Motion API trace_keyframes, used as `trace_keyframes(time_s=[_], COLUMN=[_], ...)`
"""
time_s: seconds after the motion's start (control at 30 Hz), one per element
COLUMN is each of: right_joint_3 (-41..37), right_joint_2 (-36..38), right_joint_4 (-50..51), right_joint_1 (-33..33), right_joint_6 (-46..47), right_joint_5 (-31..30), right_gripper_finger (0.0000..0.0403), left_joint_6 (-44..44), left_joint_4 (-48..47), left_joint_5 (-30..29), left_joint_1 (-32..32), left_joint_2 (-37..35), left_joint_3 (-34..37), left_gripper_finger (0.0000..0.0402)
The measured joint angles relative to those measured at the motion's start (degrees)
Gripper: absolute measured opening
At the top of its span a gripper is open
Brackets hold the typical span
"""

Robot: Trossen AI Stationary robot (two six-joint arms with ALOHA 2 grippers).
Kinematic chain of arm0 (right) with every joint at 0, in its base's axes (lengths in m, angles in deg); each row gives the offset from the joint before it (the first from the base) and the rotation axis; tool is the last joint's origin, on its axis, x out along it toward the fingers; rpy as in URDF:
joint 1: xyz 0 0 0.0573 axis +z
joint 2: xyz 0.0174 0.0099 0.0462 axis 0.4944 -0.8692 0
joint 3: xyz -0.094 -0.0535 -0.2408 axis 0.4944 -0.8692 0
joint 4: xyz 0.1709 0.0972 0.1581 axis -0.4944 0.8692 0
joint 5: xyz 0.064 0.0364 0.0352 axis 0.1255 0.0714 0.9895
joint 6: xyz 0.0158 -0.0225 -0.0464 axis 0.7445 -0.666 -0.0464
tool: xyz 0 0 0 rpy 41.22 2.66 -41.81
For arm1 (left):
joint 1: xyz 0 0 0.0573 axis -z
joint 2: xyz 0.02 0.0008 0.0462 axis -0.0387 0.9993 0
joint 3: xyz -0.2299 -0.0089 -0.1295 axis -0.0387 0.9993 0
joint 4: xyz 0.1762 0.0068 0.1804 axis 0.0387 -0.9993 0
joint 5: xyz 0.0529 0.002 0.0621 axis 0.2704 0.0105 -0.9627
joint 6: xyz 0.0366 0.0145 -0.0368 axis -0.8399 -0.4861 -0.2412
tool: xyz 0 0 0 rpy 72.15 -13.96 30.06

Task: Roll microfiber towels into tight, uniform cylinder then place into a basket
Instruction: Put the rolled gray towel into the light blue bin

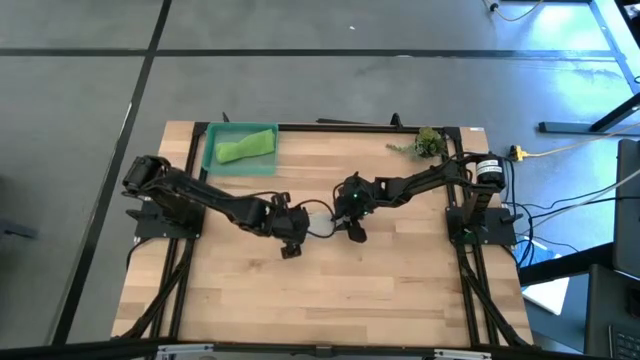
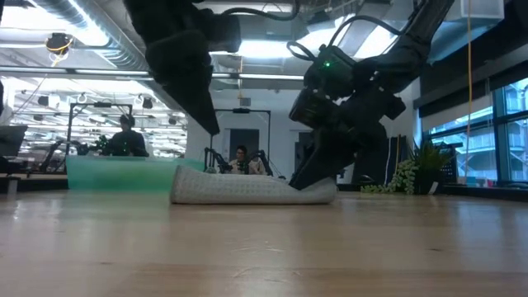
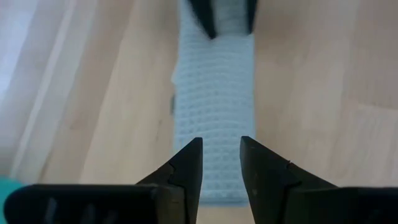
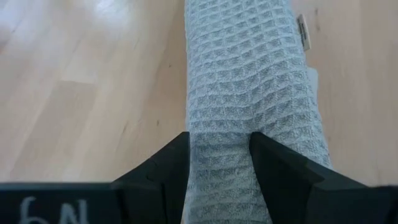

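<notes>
- The grey towel (image 4: pixel 249 93) lay as a long roll on the counter (image 1: pixel 330 290), near its middle, stretched between my two hands. It was placed lengthwise so each hand could take one end.
- My right hand (image 4: pixel 219 152) pinched one end of the roll, a finger on each side of the waffle cloth. I judged this grip was there to keep the cylinder from unwinding.
- In the low view that end lay flat under the right hand, like the rest of the roll.
- My left hand (image 3: pixel 221 160) hung above the other end, fingers a narrow gap apart with the cloth showing between them. I could not tell whether they were touching the towel or only lined up over it.
- The green towel (image 1: pixel 246 147) already lay rolled inside the basket (image 1: pixel 212 162), at the counter's far left corner, well apart from the grey roll.
- My judgement: half the task was done, and the grey roll wanted a two-ended lift so it would travel without sagging or loosening.
- A plant sprig (image 1: pixel 424 143) sat at the far right edge, clear of the work.
</notes>
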State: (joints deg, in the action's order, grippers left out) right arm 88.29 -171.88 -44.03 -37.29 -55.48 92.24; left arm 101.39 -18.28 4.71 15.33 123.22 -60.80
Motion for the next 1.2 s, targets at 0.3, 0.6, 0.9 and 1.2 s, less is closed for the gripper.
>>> trace_keyframes(time_s=[0.3,0.6,0.9,1.2], right_joint_3=[-0.07,-0.07,-0.04,0.0], right_joint_2=[-0.07,-0.07,-0.05,-0.05], right_joint_4=[-1.62,-1.86,-1.92,-1.91], right_joint_1=[-0.02,-0.04,-0.04,-0.04], right_joint_6=[-0.1,-0.11,-0.11,-0.11], right_joint_5=[-0.76,-0.73,-0.55,-0.49], right_gripper_finger=[0.0172,0.0172,0.0172,0.0172], left_joint_6=[0.07,3.33,6.32,9.12], left_joint_4=[1.27,-3.45,-3.58,-3.49], left_joint_5=[-0.81,-1.55,-2.36,-2.38], left_joint_1=[1.54,5.67,5.8,5.46], left_joint_2=[0.79,0.79,0.79,0.79], left_joint_3=[0.0,0.0,0.0,0.0], left_gripper_finger=[0.0102,0.0099,0.0099,0.0099])
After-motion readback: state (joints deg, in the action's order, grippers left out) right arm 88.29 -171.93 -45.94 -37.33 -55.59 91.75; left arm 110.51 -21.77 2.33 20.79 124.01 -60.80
